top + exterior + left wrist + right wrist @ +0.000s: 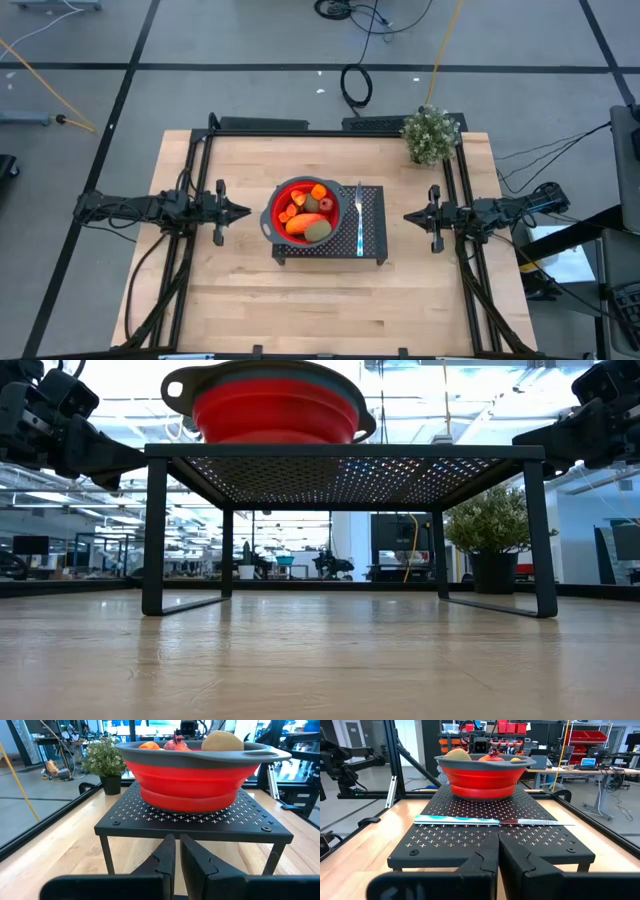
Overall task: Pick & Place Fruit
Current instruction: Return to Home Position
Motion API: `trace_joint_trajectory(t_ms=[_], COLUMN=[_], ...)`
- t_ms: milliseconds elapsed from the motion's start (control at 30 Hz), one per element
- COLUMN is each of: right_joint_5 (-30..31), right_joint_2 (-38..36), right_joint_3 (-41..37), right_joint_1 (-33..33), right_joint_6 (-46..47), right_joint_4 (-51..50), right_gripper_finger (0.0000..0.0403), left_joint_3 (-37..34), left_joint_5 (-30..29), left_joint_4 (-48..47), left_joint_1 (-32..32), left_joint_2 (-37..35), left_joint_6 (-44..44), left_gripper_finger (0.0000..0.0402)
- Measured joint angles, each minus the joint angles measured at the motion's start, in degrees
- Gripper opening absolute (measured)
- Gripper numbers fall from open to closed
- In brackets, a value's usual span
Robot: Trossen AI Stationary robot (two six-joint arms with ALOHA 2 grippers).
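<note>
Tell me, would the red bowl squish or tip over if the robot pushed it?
The red bowl has stepped, folded-looking walls, so it probably squishes some. It sits wide and low with fruit inside, so it would likely slide on the shelf rather than tip.

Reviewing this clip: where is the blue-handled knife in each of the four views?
High: knife lies on the black shelf, right of the red bowl.
Low: not visible; shelf seen from below.
Left wrist: not visible.
Right wrist: knife crosswise before the bowl.
Shared landmark: the red bowl, in all four.
</note>
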Motion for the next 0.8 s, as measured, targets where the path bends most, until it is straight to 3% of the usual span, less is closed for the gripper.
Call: trace_joint_trajectory(t_ms=[367, 800], right_joint_5=[0.0, 0.0], right_joint_2=[0.0, 0.0], right_joint_3=[-0.1, -0.2], right_joint_1=[-0.3, -9.3], right_joint_6=[0.0, 0.0], right_joint_4=[1.6, 2.7], right_gripper_finger=[0.0, 0.0], left_joint_3=[0.0, 0.0], left_joint_5=[0.0, 0.0], left_joint_4=[0.0, 0.1], left_joint_1=[0.0, 0.0], left_joint_2=[0.0, 0.0], left_joint_6=[0.0, -0.1], left_gripper_finger=[0.0026, 0.0026])
